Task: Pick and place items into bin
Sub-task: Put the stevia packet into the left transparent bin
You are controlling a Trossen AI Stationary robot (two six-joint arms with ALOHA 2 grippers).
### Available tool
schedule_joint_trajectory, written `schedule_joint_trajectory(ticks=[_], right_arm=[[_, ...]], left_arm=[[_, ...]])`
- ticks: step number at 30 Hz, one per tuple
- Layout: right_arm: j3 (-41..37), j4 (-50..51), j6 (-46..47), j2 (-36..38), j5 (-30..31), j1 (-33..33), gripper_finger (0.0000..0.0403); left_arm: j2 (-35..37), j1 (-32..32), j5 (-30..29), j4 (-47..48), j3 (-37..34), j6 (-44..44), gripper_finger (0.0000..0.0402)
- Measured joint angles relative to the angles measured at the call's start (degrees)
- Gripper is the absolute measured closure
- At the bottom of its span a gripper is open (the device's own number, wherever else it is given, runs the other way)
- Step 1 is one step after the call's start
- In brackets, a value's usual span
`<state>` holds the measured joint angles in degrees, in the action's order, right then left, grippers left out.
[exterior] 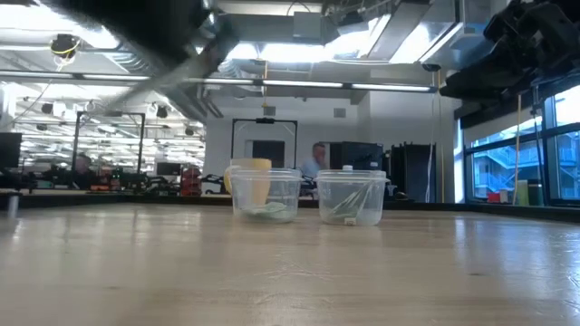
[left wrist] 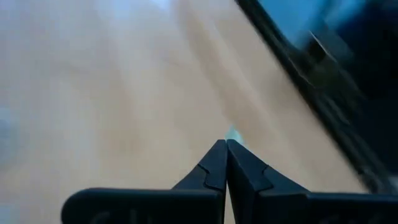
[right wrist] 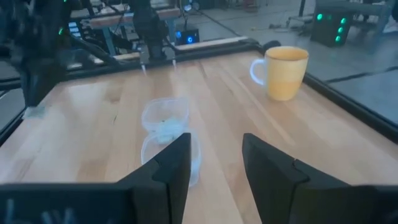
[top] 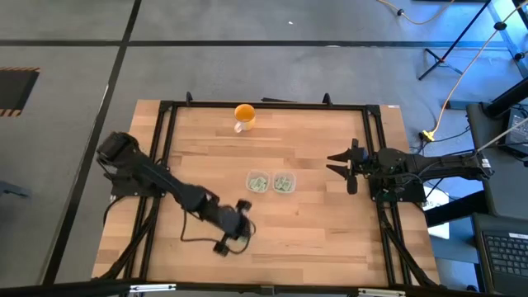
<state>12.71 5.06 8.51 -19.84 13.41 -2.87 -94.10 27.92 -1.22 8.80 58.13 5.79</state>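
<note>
Pinching a pale packet (no legible print) — left gripper clamped.

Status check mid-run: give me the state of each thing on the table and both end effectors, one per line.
Left end effector: shut, a pale green packet showing at its tips, over the table's near side.
Right end effector: open, empty, waiting at the right edge.
Left tub: upright, lidless, packets inside.
Right tub: upright, lidless, packets inside.
Orange cup: upright, at the far edge.
</note>
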Motion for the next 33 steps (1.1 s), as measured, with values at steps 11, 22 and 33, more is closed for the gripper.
schedule_joint_trajectory(ticks=[11, 22, 33], right_arm=[[0.00, -0.98, -1.42, 0.00, 0.02, 0.01, 0.0255], [0.00, -0.76, -1.33, -0.02, 0.00, 0.01, 0.0255], [0.00, -0.46, 0.85, 0.00, -0.04, 0.01, 0.0255]], left_arm=[[5.59, -15.28, -16.67, 1.32, 0.22, -2.37, 0.0400], [4.71, -25.69, -7.16, 1.57, -0.39, -3.17, 0.0400], [4.71, -27.76, -4.60, -6.17, -8.67, 0.69, 0.0400]])
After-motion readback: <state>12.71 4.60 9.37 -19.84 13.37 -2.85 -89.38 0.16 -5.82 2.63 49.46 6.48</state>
